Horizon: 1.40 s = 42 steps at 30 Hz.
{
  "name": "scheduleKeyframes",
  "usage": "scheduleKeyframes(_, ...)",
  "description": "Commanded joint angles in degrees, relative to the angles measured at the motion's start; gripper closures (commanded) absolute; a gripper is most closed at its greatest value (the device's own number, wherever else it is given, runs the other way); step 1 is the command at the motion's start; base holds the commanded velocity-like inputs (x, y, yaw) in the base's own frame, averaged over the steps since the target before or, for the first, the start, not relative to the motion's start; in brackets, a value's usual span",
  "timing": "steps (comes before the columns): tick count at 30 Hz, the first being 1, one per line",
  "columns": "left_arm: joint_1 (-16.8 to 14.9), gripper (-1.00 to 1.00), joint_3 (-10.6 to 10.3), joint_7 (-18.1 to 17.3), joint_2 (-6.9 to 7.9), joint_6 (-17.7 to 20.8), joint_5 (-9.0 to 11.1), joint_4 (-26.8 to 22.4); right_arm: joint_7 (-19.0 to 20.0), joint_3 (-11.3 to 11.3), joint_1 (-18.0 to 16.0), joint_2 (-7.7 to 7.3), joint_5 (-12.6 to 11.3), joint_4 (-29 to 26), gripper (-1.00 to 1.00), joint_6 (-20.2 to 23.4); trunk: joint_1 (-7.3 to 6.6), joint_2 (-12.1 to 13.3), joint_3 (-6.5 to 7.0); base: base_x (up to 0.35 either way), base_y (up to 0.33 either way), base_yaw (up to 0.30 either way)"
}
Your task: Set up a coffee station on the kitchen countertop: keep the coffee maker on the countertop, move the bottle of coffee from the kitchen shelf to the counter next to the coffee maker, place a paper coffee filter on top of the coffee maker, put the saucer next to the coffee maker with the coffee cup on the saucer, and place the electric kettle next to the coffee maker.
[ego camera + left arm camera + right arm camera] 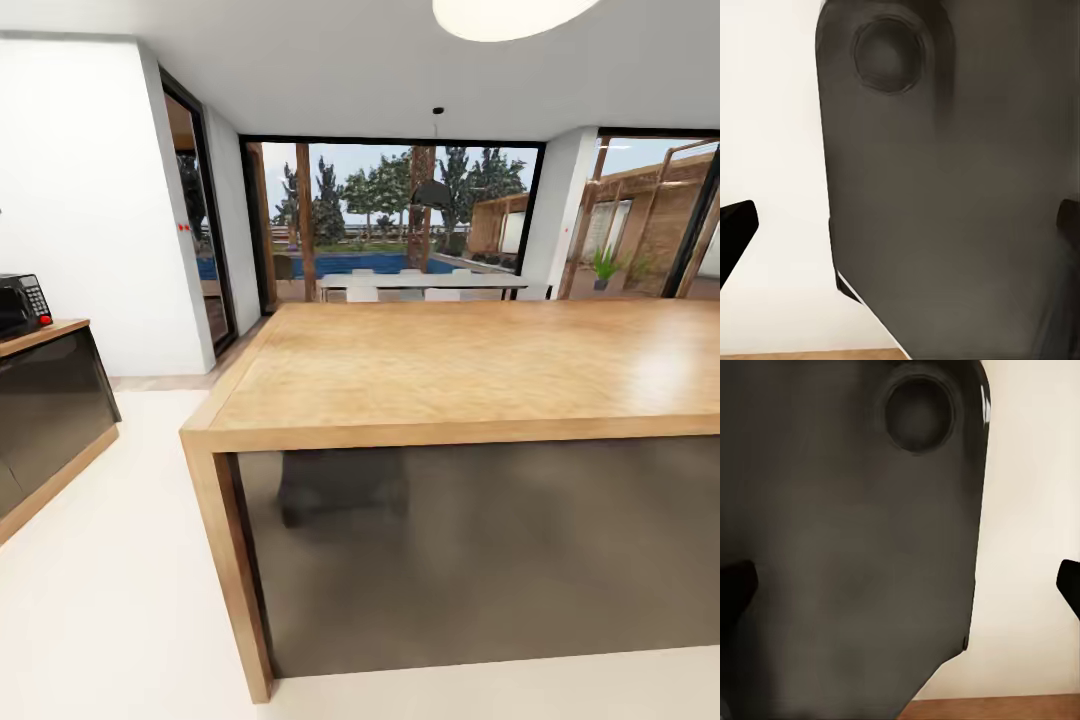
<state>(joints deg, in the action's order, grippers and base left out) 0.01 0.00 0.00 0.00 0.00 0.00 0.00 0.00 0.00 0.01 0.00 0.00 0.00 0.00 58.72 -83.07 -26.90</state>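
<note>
Island [450, 370] ahead; black appliance [22, 303], perhaps a microwave, on side counter [45, 335].

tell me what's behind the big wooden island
Behind the island stands a long white table with white chairs, then glass doors onto a pool and trees. The island covers the chairs' lower parts and the floor there.

Matte dark-grey body panel [945, 195] with round recess [889, 54]; black fingertips [735, 229].
</note>
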Motion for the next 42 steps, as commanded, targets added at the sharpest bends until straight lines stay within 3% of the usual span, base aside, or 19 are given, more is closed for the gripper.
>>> scheduleKeyframes(1, 0.3, -1.0, 0.3, -0.1, 0.01, 0.0, -0.2, -0.3, 0.1, -0.1, -0.3, -0.33, 0.2, -0.3, -1.0, -0.3, 0.0, 0.0, -0.03, 0.0, 0.0, 0.0)
scheduleKeyframes(13, 0.9, -1.0, 0.2, -0.2, -0.36, -0.1, -0.1, -4.2, 0.1, 0.2, -4.2, -0.54, 0.3, -1.3, -1.0, -0.2, 0.0, 0.0, -0.03, 0.0, 0.0, 0.0)
scheduleKeyframes(25, 0.6, -1.0, 0.1, 0.0, -1.15, 0.2, -0.3, -7.3, -0.2, 0.0, -2.5, -2.09, 0.2, -4.2, -1.0, -0.4, 0.0, 0.0, -0.03, 0.0, 0.0, 0.0)
scheduleKeyframes(26, 0.6, -1.0, 0.1, 0.0, -1.11, 0.2, -0.3, -28.0, -0.2, 0.1, -2.5, -2.13, 0.3, -23.2, -1.0, -0.4, 0.0, 0.0, -0.03, 0.0, 0.0, 0.0)
scheduleKeyframes(27, 0.6, -1.0, 0.2, 0.0, -1.03, 0.2, -0.3, -29.6, -0.2, 0.1, -2.5, -2.15, 0.3, -24.6, -1.0, -0.4, 0.0, 0.0, -0.03, 0.0, 0.0, 0.0)
scheduleKeyframes(34, 0.6, -1.0, 0.5, 0.0, -0.73, 0.0, -0.3, -31.6, -0.1, -0.3, -2.5, -3.01, -0.1, -26.8, -1.0, -0.1, 0.0, 0.0, -0.03, 0.0, 0.0, 0.0)
scheduleKeyframes(42, 0.6, -1.0, 0.7, 0.0, -0.66, -0.1, -0.3, -31.6, 0.0, -0.1, -2.4, -3.01, 0.2, -26.8, -1.0, -0.3, 0.0, 0.0, 0.07, 0.0, 0.0, -0.132)
